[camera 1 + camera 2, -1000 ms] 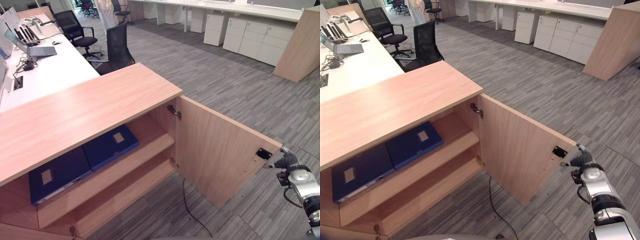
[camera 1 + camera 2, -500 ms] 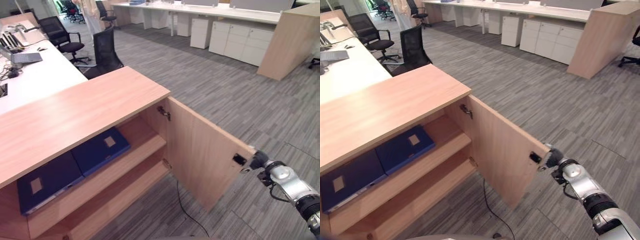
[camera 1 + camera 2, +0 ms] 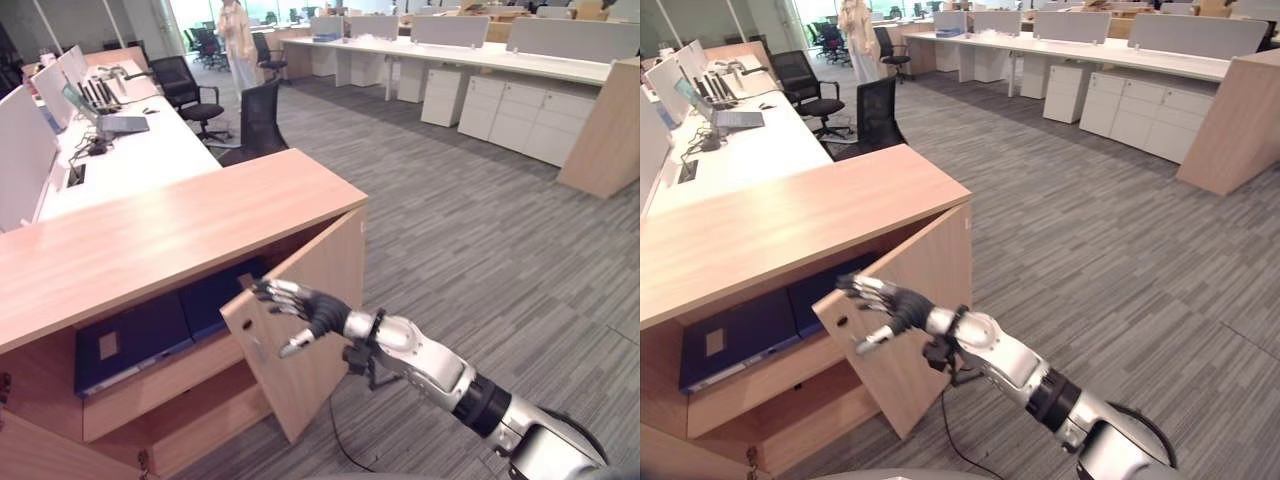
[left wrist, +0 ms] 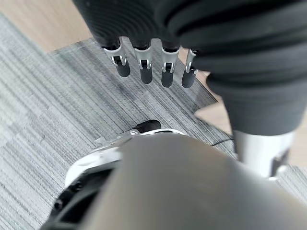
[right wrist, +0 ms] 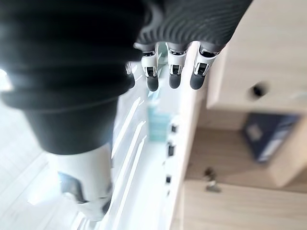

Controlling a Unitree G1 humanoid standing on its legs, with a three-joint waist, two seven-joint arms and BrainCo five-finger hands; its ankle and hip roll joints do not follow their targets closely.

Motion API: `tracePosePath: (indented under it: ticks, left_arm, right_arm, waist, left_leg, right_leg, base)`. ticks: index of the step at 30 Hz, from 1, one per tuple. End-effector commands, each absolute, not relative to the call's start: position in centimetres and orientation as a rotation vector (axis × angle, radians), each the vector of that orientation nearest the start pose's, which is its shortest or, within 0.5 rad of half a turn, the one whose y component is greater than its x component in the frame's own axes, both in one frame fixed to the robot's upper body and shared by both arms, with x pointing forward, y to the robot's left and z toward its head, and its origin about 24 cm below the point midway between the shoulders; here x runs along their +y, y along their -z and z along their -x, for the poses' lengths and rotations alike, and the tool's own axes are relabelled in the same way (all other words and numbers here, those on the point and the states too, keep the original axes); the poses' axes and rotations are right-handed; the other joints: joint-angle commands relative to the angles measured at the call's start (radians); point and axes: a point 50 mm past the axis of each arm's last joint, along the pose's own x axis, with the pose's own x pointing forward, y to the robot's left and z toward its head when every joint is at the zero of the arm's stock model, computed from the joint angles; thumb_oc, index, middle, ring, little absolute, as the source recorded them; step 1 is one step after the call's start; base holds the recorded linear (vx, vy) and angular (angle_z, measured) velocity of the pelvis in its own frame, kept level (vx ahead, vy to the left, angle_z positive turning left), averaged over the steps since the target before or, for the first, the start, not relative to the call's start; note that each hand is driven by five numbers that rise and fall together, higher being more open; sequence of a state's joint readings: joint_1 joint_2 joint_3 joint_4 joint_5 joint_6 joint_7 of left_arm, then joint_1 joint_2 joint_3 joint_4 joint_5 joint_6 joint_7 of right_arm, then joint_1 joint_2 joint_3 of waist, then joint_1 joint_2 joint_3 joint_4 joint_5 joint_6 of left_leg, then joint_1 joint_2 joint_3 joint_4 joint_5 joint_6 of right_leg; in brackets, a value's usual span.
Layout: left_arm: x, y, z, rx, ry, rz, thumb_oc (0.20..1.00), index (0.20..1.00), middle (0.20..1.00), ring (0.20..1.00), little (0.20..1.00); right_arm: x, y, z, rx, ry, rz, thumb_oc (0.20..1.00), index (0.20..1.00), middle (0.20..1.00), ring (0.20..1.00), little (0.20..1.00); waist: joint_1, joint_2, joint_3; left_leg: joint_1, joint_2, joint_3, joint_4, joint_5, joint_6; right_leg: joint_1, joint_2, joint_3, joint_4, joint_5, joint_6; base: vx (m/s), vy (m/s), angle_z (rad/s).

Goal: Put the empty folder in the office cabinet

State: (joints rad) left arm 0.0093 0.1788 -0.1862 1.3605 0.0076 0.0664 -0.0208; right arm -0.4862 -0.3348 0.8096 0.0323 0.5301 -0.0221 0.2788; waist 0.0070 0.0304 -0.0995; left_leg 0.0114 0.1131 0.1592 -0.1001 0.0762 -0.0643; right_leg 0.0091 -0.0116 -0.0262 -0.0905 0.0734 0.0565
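Two dark blue folders [image 3: 130, 340] [image 3: 215, 295] lie flat side by side on the upper shelf of the wooden office cabinet [image 3: 170, 240]. The cabinet door [image 3: 315, 350] stands about half shut and hides part of the right folder. My right hand [image 3: 312, 312] is open, its straight fingers [image 3: 868, 290] spread against the door's outer face near its free upper edge. The right wrist view has those fingers [image 5: 172, 76] before the door [image 5: 259, 57], with a blue folder [image 5: 268, 134] beyond. My left hand [image 4: 144, 72] hangs open over the carpet, holding nothing.
A long white desk [image 3: 130, 160] with a laptop and divider panels runs behind the cabinet. Black office chairs [image 3: 255, 120] stand beside it. A person [image 3: 238, 40] stands at the far back. White drawer units [image 3: 530, 115] and a wooden panel [image 3: 610, 140] line the right.
The cabinet door has swung from wide open to about half shut. My right hand moved left with the door's free edge and now lies spread on its face. The camera view has also shifted.
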Motion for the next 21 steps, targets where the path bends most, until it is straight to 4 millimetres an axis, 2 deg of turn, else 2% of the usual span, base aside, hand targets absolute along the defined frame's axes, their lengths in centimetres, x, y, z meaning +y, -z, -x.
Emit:
tracePosePath:
  ticks: [1,2,5,8,12,13,17,18,19,21]
  left_arm:
    - [21.2,17.4,-6.0,1.443,0.059,-0.296,1.000,1.000,1.000,1.000,1.000]
    - [21.2,17.4,-5.9,1.447,0.058,-0.293,1.000,1.000,1.000,1.000,1.000]
    - [21.3,17.4,-5.8,1.449,0.066,-0.296,1.000,1.000,1.000,1.000,1.000]
    - [20.7,17.7,-4.3,1.471,0.092,-0.306,1.000,1.000,1.000,1.000,1.000]
    - [21.4,17.6,-3.5,1.489,0.068,-0.298,1.000,1.000,1.000,1.000,1.000]
    - [21.7,17.6,-3.4,1.489,0.058,-0.297,1.000,1.000,1.000,1.000,1.000]
    - [21.8,17.6,-2.9,1.503,0.059,-0.274,1.000,1.000,1.000,1.000,1.000]
    - [21.8,17.6,-2.9,1.499,0.051,-0.263,1.000,1.000,1.000,1.000,1.000]
    - [21.9,17.5,-2.9,1.499,0.050,-0.263,1.000,1.000,1.000,1.000,1.000]
    - [22.2,17.5,-3.1,1.496,0.033,-0.248,1.000,1.000,1.000,1.000,1.000]
  right_arm:
    - [-0.2,-10.6,-25.8,-0.160,-1.142,0.030,1.000,1.000,1.000,1.000,1.000]
    - [-0.4,-10.3,-25.7,-0.152,-1.136,0.038,1.000,1.000,1.000,1.000,1.000]
    - [-2.2,-7.6,-25.7,-0.058,-1.061,0.068,1.000,1.000,1.000,1.000,1.000]
    - [-4.2,-3.7,-25.6,0.094,-0.946,0.078,1.000,1.000,1.000,1.000,1.000]
    - [-8.9,3.4,-24.2,0.380,-0.780,0.291,1.000,1.000,1.000,1.000,1.000]
    - [-11.0,6.4,-23.0,0.524,-0.707,0.363,1.000,1.000,1.000,1.000,1.000]
    - [-16.3,12.3,-18.9,0.881,-0.491,0.401,1.000,1.000,1.000,1.000,1.000]
    - [-17.3,13.3,-17.7,0.965,-0.439,0.413,1.000,1.000,1.000,1.000,1.000]
    - [-17.3,13.4,-17.7,0.964,-0.439,0.412,1.000,1.000,1.000,1.000,1.000]
    - [-19.2,15.0,-15.1,1.128,-0.320,0.405,1.000,1.000,1.000,1.000,1.000]
  waist:
    - [0.002,-0.063,0.047]
    - [0.002,-0.064,0.047]
    - [-0.002,-0.068,0.049]
    - [0.008,-0.079,0.055]
    - [0.025,-0.084,0.064]
    - [0.035,-0.082,0.067]
    - [0.055,-0.071,0.083]
    - [0.063,-0.067,0.092]
    - [0.062,-0.068,0.092]
    - [0.083,-0.061,0.122]
  left_leg:
    - [0.065,-0.109,0.002,0.013,-0.133,0.068]
    - [0.065,-0.109,-0.002,0.013,-0.133,0.068]
    - [0.061,-0.108,-0.023,0.013,-0.131,0.065]
    - [0.050,-0.109,-0.057,0.013,-0.122,0.060]
    - [0.030,-0.111,-0.110,0.013,-0.106,0.055]
    - [0.022,-0.110,-0.137,0.013,-0.097,0.052]
    - [0.000,-0.102,-0.191,0.013,-0.073,0.041]
    - [-0.007,-0.097,-0.203,0.015,-0.066,0.038]
    - [-0.007,-0.097,-0.204,0.015,-0.066,0.038]
    - [-0.035,-0.088,-0.234,0.045,-0.058,0.031]
  right_leg:
    - [-0.006,-0.027,-0.010,0.014,-0.053,0.051]
    - [-0.004,-0.027,-0.011,0.014,-0.055,0.051]
    - [0.000,-0.024,-0.018,0.016,-0.065,0.050]
    - [0.002,-0.021,-0.031,0.020,-0.079,0.044]
    - [0.001,-0.022,-0.068,0.024,-0.084,0.036]
    - [0.004,-0.023,-0.091,0.026,-0.090,0.031]
    - [0.003,-0.018,-0.142,0.036,-0.107,0.021]
    - [0.003,-0.016,-0.155,0.037,-0.110,0.018]
    - [0.003,-0.016,-0.156,0.037,-0.110,0.018]
    - [0.003,-0.009,-0.180,0.034,-0.114,0.010]
  base:
    - [0.00,-0.011,0.06]
    - [0.00,-0.028,0.14]
    - [0.00,-0.045,0.20]
    - [-0.03,-0.074,0.31]
    - [-0.03,-0.105,0.51]
    - [-0.02,-0.138,0.58]
    - [-0.02,-0.123,0.43]
    - [-0.01,-0.097,0.33]
    - [-0.02,-0.139,0.41]
    - [-0.05,-0.154,0.44]
